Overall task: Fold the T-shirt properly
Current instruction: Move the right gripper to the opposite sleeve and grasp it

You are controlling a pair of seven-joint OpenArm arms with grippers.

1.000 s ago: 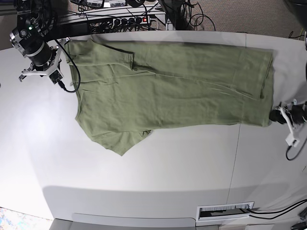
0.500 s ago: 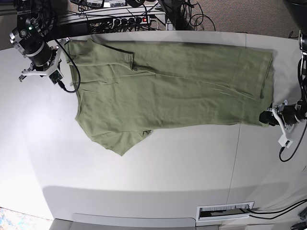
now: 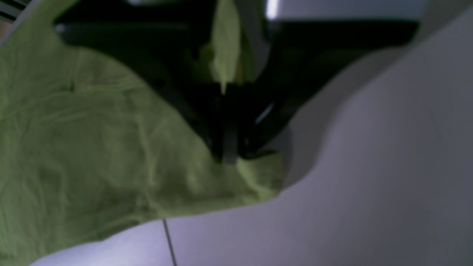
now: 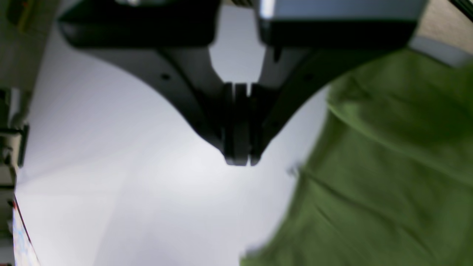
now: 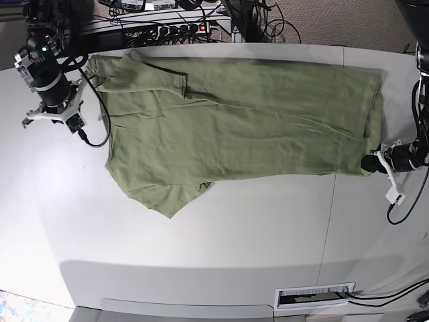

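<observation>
Shirt: you have one T-shirt [image 5: 234,127], olive green, spread flat across the upper half of the worktop [image 5: 221,248], neck end at 9 o'clock, hem at 3 o'clock.
Sleeves: two; one lies folded over the body at 11 o'clock, the other sticks out toward 7 o'clock.
Tools: two, one at each end of the shirt.
Left tool [image 5: 367,163]: at the hem corner, 3 o'clock in the base view. In your left wrist view the left tool [image 3: 229,157] is clenched on the T-shirt [image 3: 92,147], with a pinch of green cloth running up between its fingers and the corner bunched beneath the tips.
Right tool [image 5: 74,119]: at 10 o'clock, just beside the collar edge. In your right wrist view the right tool [image 4: 238,160] has its tips pressed together with nothing between them, over bare worktop [image 4: 129,192]; the T-shirt [image 4: 377,184] lies just to its 3 o'clock side, not touching.
Worktop: one, pale grey, with one seam line running down from under the hem corner.
</observation>
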